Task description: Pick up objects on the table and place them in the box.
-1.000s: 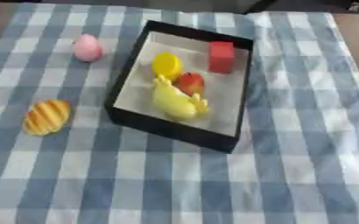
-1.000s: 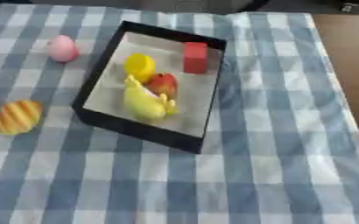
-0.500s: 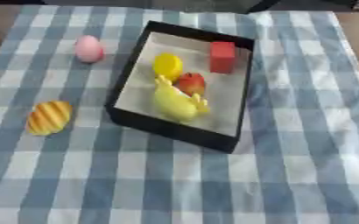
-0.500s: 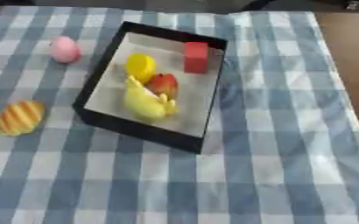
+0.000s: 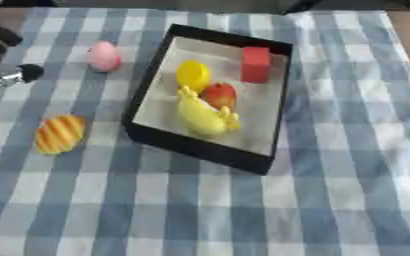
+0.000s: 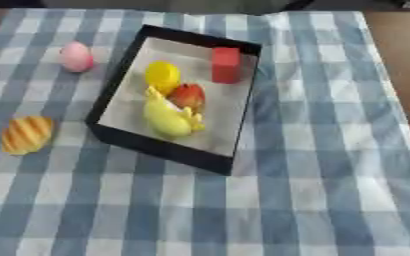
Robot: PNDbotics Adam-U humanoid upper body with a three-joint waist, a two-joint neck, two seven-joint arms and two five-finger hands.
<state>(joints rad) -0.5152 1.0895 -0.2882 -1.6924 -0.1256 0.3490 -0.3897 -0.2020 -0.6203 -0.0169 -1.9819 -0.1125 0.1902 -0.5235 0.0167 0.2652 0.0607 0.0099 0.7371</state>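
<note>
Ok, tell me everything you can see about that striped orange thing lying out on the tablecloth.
The orange-and-yellow striped oval object looks like a small toy bread loaf, rounded and smooth, with darker orange bands running along it. It lies flat on the blue-and-white checked tablecloth, slightly tilted, on the robot's left, outside the black rectangular box and apart from its wall. The pink egg-shaped object sits farther back. Nothing touches it but the cloth; no robot hand holds it.

no readable text, no labels, no brands, no numbers on anything shown
</note>
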